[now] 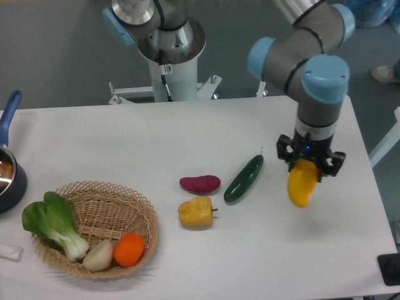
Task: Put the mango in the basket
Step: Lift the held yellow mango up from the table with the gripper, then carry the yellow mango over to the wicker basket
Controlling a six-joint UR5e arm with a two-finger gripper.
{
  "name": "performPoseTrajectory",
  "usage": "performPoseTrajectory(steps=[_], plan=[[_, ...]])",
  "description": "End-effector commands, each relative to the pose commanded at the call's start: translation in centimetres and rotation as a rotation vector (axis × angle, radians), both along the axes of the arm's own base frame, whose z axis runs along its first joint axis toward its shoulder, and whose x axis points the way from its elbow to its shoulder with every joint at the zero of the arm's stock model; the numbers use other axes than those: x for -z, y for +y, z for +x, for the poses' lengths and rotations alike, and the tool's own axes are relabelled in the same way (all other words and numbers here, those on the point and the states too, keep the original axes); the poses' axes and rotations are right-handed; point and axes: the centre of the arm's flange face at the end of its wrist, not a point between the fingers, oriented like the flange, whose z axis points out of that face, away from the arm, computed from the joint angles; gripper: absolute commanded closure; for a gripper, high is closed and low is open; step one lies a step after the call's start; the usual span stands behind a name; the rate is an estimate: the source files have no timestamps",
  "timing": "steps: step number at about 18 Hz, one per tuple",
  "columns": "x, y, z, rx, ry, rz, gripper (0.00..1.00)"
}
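The mango (300, 185) is a smooth yellow-orange oval hanging from my gripper (309, 167) at the right side of the table, lifted above the tabletop. The gripper is shut on the mango's top end, and its fingertips are mostly hidden behind the fruit. The basket (128, 199) is a round tan wicker one at the front left, far from the gripper. It holds a bok choy (53, 223), a pale round vegetable (99, 255) and a round orange (129, 249).
A yellow bell pepper (196, 211), a purple sweet potato (200, 184) and a green cucumber (244, 178) lie on the table between basket and gripper. A dark blue pot (9, 175) with a blue handle stands at the left edge. The robot base (167, 56) stands behind.
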Motion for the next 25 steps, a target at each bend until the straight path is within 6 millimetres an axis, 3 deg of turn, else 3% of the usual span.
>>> performPoseTrajectory(steps=[7,10,16,21,25], plan=[[0.0,3.7,3.3,0.011,-0.005,0.014,0.63],[0.2,6.1,5.9,0.013,-0.013,0.021,0.63],[0.7,13.0,15.6,0.123,-0.033,0.021,0.63],[0.9,15.6,25.0,0.284,-0.034,0.000,0.63],[1.1,17.6,30.9,0.395,-0.033,-0.009,0.63]])
